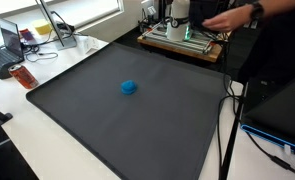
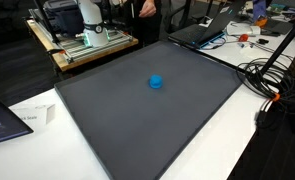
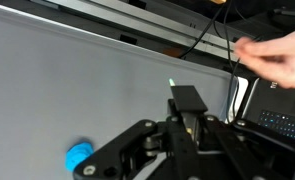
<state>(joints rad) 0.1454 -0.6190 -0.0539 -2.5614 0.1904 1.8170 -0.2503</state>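
Closed gripper (image 3: 190, 104) above dark mat (image 3: 77, 80), blue ball (image 3: 79, 155), cluttered desks (image 1: 79, 45) around

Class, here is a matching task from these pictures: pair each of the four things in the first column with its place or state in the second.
1 small blue round object
2 large dark grey flat mat
3 black metal tool
4 person's bare hand

A shut, holding a thin thing
B covers the white table
C shows at the upper right of the wrist view
D lies on the mat, apart from the tool

Pairs: 1-D, 2-B, 3-A, 4-C
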